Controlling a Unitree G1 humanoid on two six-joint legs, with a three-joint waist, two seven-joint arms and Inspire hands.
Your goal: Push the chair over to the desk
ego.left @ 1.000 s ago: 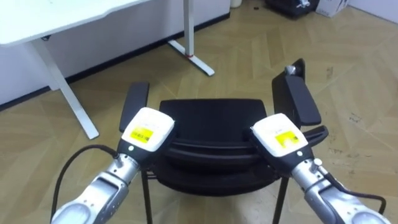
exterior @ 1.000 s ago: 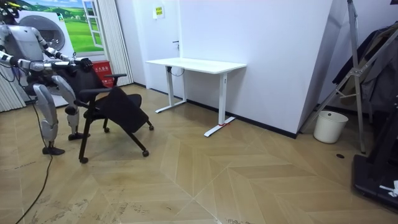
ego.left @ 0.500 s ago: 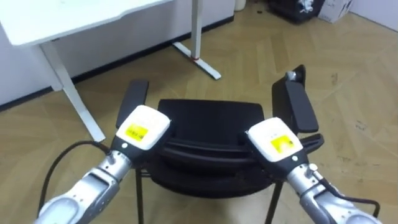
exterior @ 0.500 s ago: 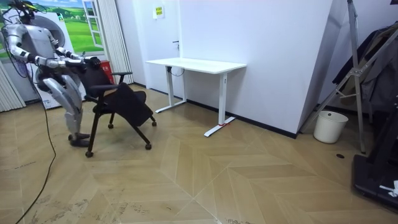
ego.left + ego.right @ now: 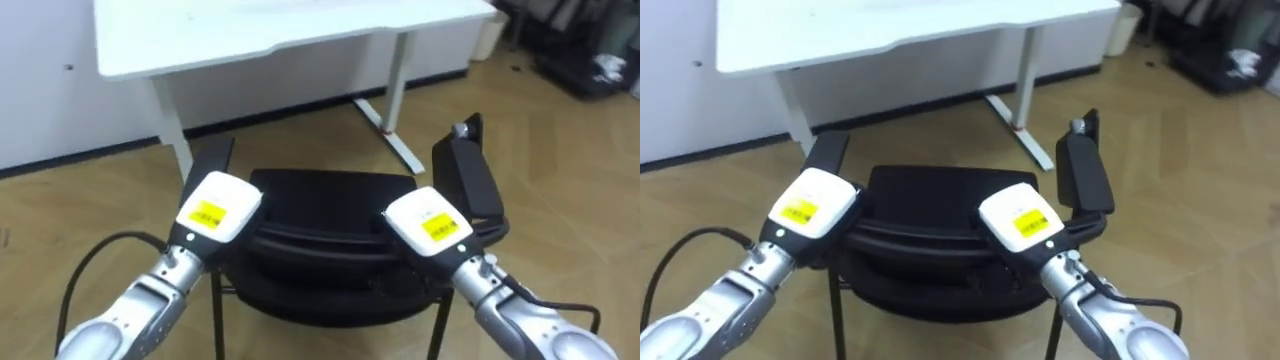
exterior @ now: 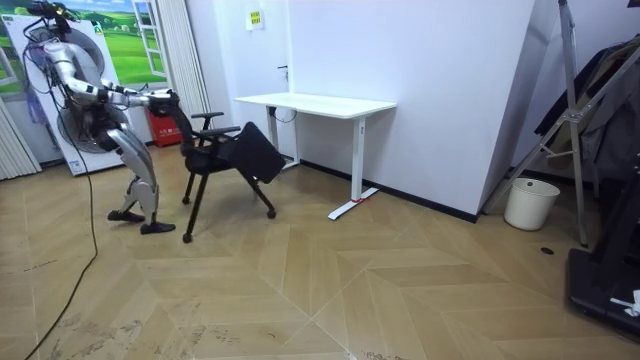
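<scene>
Chair: a black chair (image 5: 335, 195) with two armrests stands in front of the white desk (image 5: 270, 35), close to it. Its seat faces the desk and its back is toward the robot.
Chair in the room view: the chair (image 6: 228, 152) is just off the desk's (image 6: 315, 103) end on the room view's left. The seat panel slants down toward the desk, and the chair is not under the desk top.
Left hand: the left hand (image 5: 218, 205) lies against the top of the chair's back at the corner farther from the desk's footed leg. Only the back of the hand faces the camera, so it cannot be told whether it clasps the back or merely presses on it.
Right hand: the right hand (image 5: 425, 222) lies on the same top edge, at the corner nearer the footed leg. Its grasp cannot be told either.
Armrests: one armrest (image 5: 212, 160) points toward the desk's plain leg. The other armrest (image 5: 468, 175) also points toward the desk, on the side of its footed leg.
Robot: it stands on the side of the chair away from the desk. Both arms are stretched out to the chair's back, and one foot is ahead of the other.
Floor: wooden herringbone boards (image 5: 570, 210) run under the desk and the chair.
Bucket: a white bucket (image 6: 530, 203) stands by the wall, well apart from the desk, on the room view's right.
</scene>
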